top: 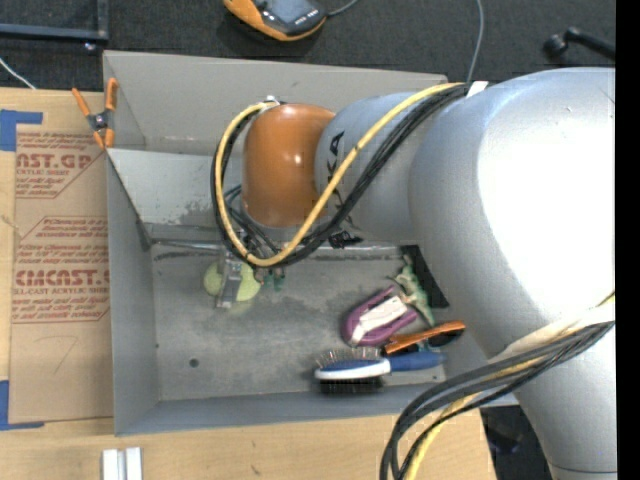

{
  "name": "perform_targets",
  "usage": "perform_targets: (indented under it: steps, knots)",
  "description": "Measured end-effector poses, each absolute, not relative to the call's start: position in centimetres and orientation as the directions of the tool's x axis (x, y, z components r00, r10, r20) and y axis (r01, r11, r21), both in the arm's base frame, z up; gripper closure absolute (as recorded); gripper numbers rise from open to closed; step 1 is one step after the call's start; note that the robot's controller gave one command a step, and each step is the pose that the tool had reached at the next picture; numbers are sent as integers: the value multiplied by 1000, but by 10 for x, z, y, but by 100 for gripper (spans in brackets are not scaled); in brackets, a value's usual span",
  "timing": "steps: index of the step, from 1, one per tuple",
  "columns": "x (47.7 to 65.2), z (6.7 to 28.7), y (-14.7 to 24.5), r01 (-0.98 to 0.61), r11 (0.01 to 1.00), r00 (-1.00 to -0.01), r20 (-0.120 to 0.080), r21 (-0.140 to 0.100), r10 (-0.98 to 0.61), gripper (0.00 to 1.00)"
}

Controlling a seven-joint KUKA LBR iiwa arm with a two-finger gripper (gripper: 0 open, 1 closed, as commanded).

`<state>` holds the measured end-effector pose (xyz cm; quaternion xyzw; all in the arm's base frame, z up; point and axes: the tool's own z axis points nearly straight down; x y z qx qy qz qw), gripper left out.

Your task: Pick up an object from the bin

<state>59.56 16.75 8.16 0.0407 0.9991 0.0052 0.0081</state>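
Observation:
My gripper (234, 288) hangs below the orange wrist cover, low over the bin's left half near the back wall. A small pale yellow-green thing (214, 281) shows on both sides of its tip, which is right over it. A darker green bit (272, 280) sits just to its right. The gripper's tip covers what is directly beneath it.
At the bin's right front lie a purple oval thing with a white label (379, 319), an orange-handled tool (428, 338), and a blue and white brush (354, 371). A green and black thing (414, 284) rests near the right wall. The arm's bulk covers the bin's right back part.

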Motion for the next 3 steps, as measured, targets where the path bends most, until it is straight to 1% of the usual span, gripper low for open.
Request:
perform_targets:
  steps: [1, 2, 3]
  knots:
    - [596, 82, 167, 81, 997, -997, -16, 12, 82, 100]
    - [596, 115, 168, 81, 997, -997, -19, 14, 81, 100]
    - [596, 120, 168, 81, 997, -997, -18, 14, 82, 100]
